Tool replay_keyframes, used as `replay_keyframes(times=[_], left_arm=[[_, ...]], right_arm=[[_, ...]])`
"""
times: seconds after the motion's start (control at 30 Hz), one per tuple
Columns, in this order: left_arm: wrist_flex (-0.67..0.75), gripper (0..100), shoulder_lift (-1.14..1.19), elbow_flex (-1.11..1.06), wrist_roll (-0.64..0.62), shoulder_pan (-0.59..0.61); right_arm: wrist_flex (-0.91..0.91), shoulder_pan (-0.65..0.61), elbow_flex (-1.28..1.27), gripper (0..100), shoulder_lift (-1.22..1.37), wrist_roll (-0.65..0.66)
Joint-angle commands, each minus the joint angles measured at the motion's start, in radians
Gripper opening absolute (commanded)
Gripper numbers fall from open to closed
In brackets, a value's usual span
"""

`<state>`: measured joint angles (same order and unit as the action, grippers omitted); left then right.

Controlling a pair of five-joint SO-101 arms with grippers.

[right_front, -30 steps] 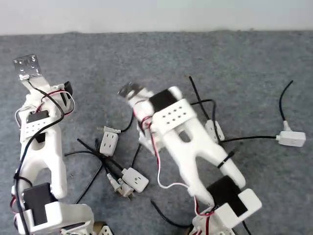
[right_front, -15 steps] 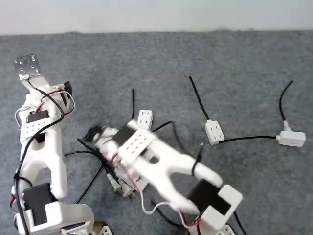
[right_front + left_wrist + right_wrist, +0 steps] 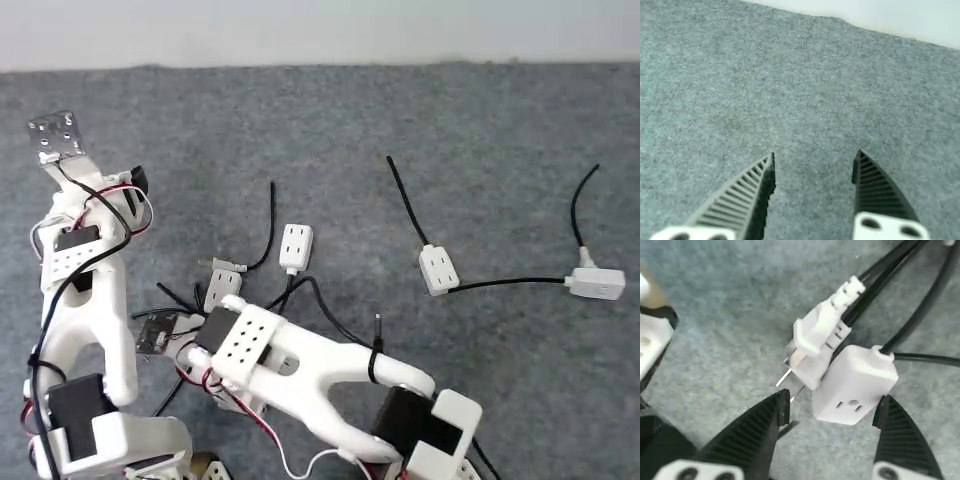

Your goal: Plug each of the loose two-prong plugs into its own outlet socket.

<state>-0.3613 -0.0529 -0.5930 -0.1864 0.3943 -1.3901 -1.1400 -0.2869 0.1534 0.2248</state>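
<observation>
A white two-prong plug (image 3: pixel 816 337) lies on the grey carpet, leaning against a white outlet socket (image 3: pixel 854 385), both on black cords. My right gripper (image 3: pixel 835 400) is open just above them, one finger on each side of the pair. From above, the right gripper (image 3: pixel 158 335) sits low at the front left, and its arm covers the plug cluster. More white outlets lie at the centre (image 3: pixel 295 245), beside it (image 3: pixel 222 285), at the right (image 3: pixel 437 268) and at the far right (image 3: pixel 598 285). My left gripper (image 3: pixel 815 159) is open over bare carpet, at the far left (image 3: pixel 55 135).
Black cords (image 3: pixel 330 310) cross the carpet around and under the right arm. The left arm's white body (image 3: pixel 85 320) stands close to the right gripper. A pale wall (image 3: pixel 320 30) runs along the back. Open carpet (image 3: pixel 480 150) lies at the back right.
The right arm has swung from the centre to the front left and lowered over the plug cluster, uncovering the centre outlet. The left arm has not moved.
</observation>
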Motion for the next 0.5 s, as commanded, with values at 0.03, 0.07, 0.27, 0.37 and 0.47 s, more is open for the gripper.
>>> replay_keyframes(times=[0.03, 0.07, 0.27, 0.37, 0.47], left_arm=[[0.028, 25, -0.011, 0.015, -0.003, 0.005], [0.028, 25, -0.011, 0.015, -0.003, 0.005], [0.028, 25, -0.011, 0.015, -0.003, 0.005], [0.028, 25, -0.011, 0.015, -0.003, 0.005], [0.028, 25, -0.011, 0.015, -0.003, 0.005]], right_arm=[[0.122, 0.071, -0.106, 28.5, -0.007, -0.012], [0.127, 0.096, -0.114, 28.5, -0.008, -0.012], [0.168, 0.312, -0.112, 28.4, -0.012, -0.009], [0.174, 0.386, -0.112, 23.9, -0.015, 0.058], [0.176, 0.437, -0.112, 3.2, -0.018, 0.101]])
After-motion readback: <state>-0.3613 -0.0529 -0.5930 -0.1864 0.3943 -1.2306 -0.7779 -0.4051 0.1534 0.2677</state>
